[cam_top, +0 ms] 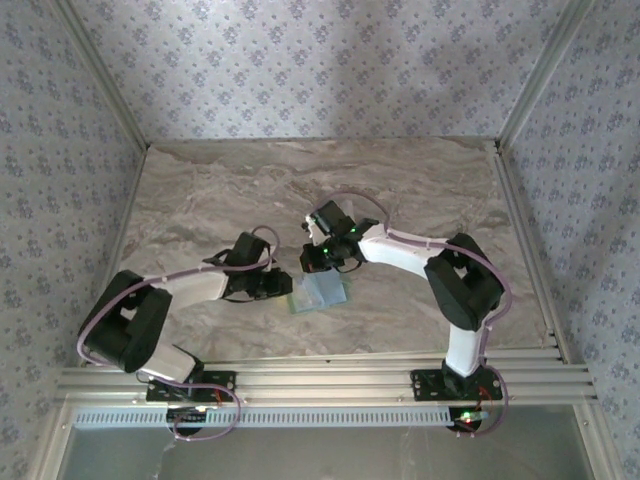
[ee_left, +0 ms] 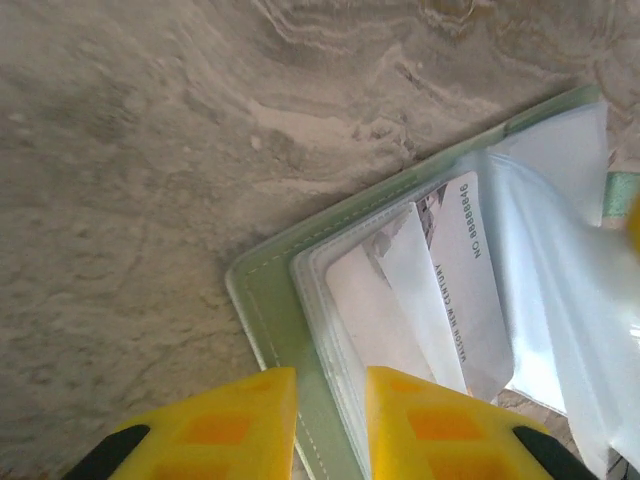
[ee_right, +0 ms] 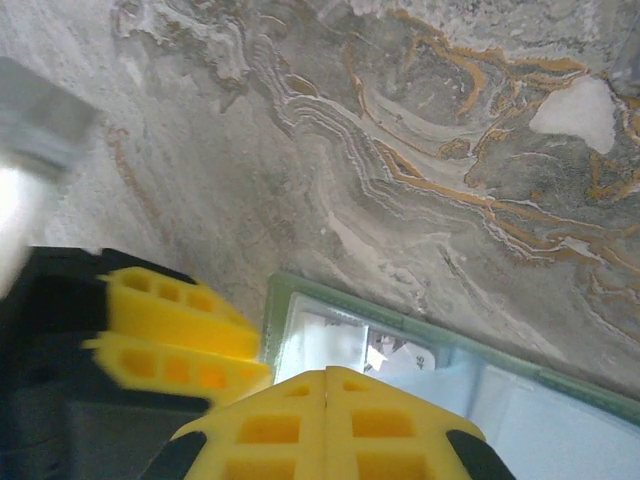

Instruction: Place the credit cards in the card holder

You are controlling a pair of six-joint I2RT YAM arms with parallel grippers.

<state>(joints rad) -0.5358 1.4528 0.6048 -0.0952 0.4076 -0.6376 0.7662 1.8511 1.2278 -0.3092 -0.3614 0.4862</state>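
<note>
A: Where is the card holder (ee_left: 262, 310) relative to the left hand (ee_left: 330, 388)?

B: It lies open on the counter (ee_left: 130, 200), with its green corner right at the hand. The two yellow fingers (ee_left: 240, 425) stand a narrow gap apart. The holder's stitched green edge and the ends of its clear sleeves run into that gap. Cannot tell whether the hand pinches the holder or only straddles it.

A: And the right hand (ee_right: 327, 385)?

B: Its fingers are pressed flat together with nothing visible between them. It sits just above the holder's sleeves, at the same end as the left hand and just beside it.

A: Credit cards (ee_left: 460, 290)?

B: Two pale ones show on the holder under the clear plastic, overlapping. The one farther from the left hand carries printed lines. Cannot tell how deep they sit in the sleeves.

A: Edges?

B: The holder's green border is touching the counter along the side facing away from the hands. A clear leaf on the holder's far end stands raised and is blurred.

A: Room for moving?

B: From above, bare marble runs from the holder to the back wall and to both side walls. The near edge of the counter is closer to the holder, and both arms crowd that side.
</note>
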